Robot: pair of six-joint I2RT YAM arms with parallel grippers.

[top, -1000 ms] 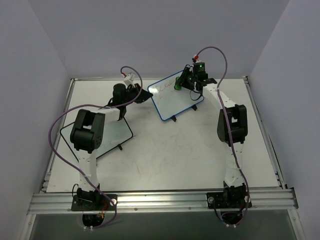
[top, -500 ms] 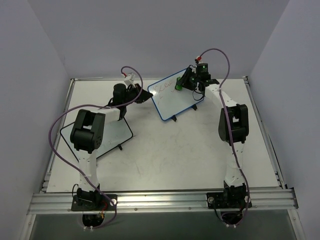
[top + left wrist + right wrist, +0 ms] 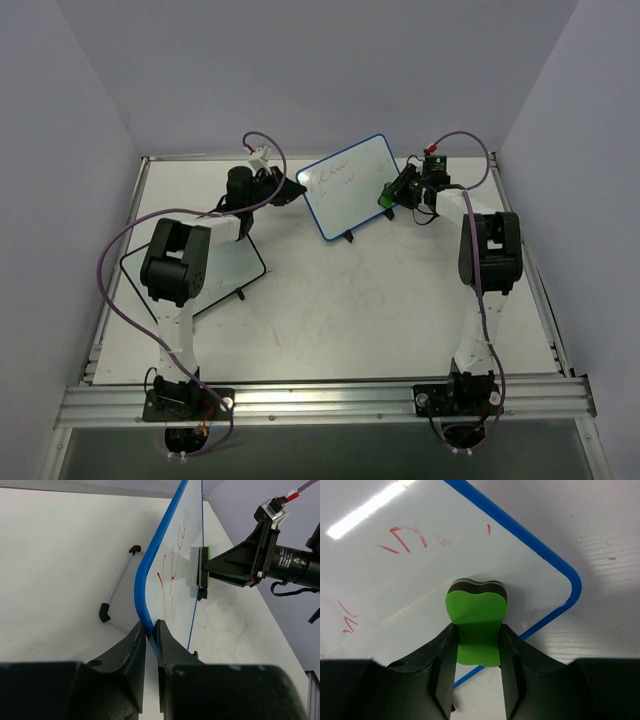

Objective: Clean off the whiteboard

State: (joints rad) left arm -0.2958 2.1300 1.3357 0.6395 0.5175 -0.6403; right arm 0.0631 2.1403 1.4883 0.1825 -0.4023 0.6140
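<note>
The white bench (image 3: 330,310) sat in a bare corner of pale grey walls (image 3: 300,70), with an aluminium rail along its near edge. The whiteboard (image 3: 350,185), with its blue frame, stood tilted up at the far middle of the bench. I had the left claw (image 3: 150,627) pinched narrow on the blue frame at the board's left edge, both fingers touching it. My right claw (image 3: 476,630) was clamped on the green eraser (image 3: 476,625), whose dark pad was pressed flat against the board face just inside the rounded lower right corner. Red marks (image 3: 172,572) showed on the board to the left of the eraser, between the two claws. A second, black-framed board (image 3: 230,265) lay flat on the left side of the bench, partly under the left arm and well apart from the blue one. Purple cables (image 3: 120,260) looped off both arms, none of them crossing the board face.
</note>
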